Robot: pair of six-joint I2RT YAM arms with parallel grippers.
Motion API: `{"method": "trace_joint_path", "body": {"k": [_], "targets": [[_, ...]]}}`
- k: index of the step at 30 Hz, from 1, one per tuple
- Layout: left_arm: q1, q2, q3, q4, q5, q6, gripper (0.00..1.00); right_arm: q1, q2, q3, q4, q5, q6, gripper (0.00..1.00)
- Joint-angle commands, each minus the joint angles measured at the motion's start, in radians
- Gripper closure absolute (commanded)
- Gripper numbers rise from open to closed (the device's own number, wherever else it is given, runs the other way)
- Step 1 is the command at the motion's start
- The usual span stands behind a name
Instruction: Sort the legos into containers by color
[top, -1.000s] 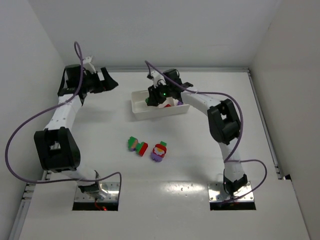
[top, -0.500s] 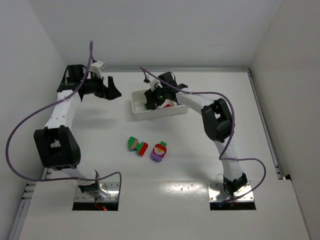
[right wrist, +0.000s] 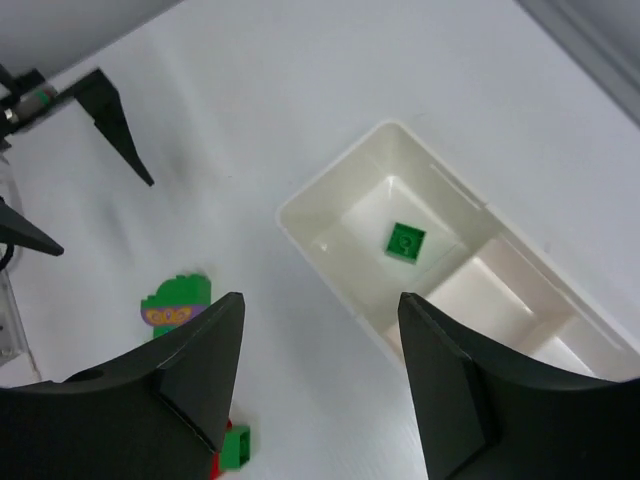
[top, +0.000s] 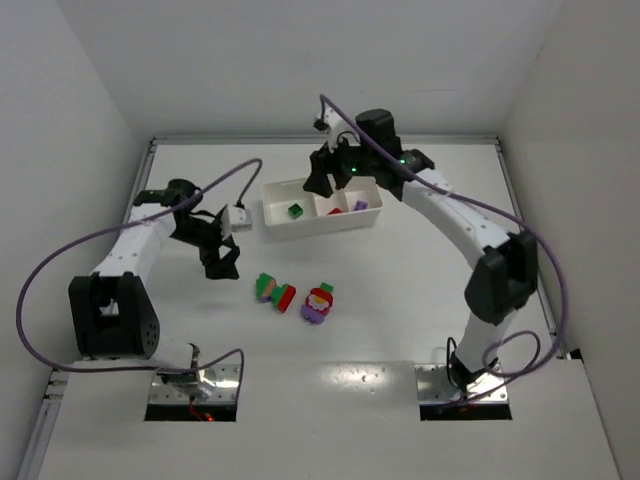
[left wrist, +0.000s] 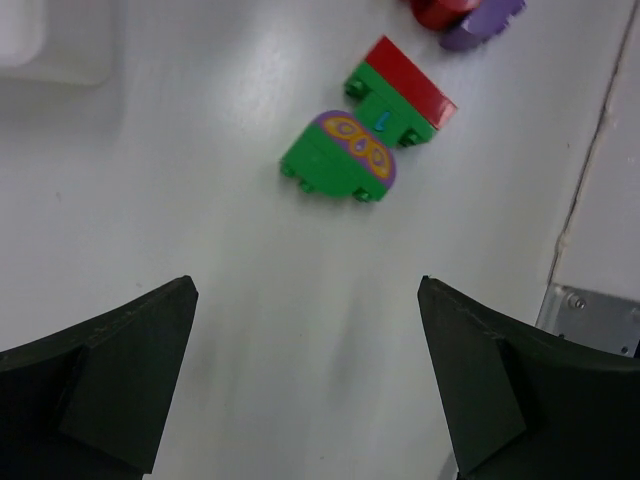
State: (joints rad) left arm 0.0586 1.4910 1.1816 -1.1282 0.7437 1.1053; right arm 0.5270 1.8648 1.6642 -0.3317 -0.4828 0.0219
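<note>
The white tray point(top: 310, 224) stands at the back middle of the table. Its left compartment holds a green lego point(top: 296, 211), the middle one a red lego point(top: 335, 210), the right one a purple lego point(top: 361, 205). My right gripper point(top: 325, 180) hovers above the tray's left end, open and empty; below it I see the green lego point(right wrist: 406, 241). A green, purple and red clump point(top: 274, 290) and a red, purple and green clump point(top: 318, 303) lie on the table. My left gripper point(top: 222, 262) hangs open just left of the first clump point(left wrist: 370, 140).
White walls close in the table on the left, back and right. A metal mounting plate point(left wrist: 590, 315) sits by the near table edge. Purple cables loop off both arms over the left side and behind the tray.
My right gripper has opened and lifted out of the tray, leaving the green lego in the left compartment. My left arm has swung from the back left corner toward the clumps.
</note>
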Motion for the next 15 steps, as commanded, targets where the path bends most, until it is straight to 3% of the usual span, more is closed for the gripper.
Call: {"method": "trace_joint_path", "body": {"k": [1, 8, 15], "targets": [[-0.066, -0.104, -0.081, -0.022, -0.013, 0.254, 0.00, -0.025, -0.136, -0.082, -0.110, -0.002, -0.071, 0.36], [-0.245, -0.112, -0.191, 0.139, -0.014, 0.280, 0.03, -0.076, -0.280, -0.316, -0.159, 0.309, -0.137, 0.34], [-0.304, -0.121, -0.292, 0.318, -0.055, 0.366, 0.07, -0.169, -0.392, -0.538, -0.170, 0.349, -0.146, 0.34]]}}
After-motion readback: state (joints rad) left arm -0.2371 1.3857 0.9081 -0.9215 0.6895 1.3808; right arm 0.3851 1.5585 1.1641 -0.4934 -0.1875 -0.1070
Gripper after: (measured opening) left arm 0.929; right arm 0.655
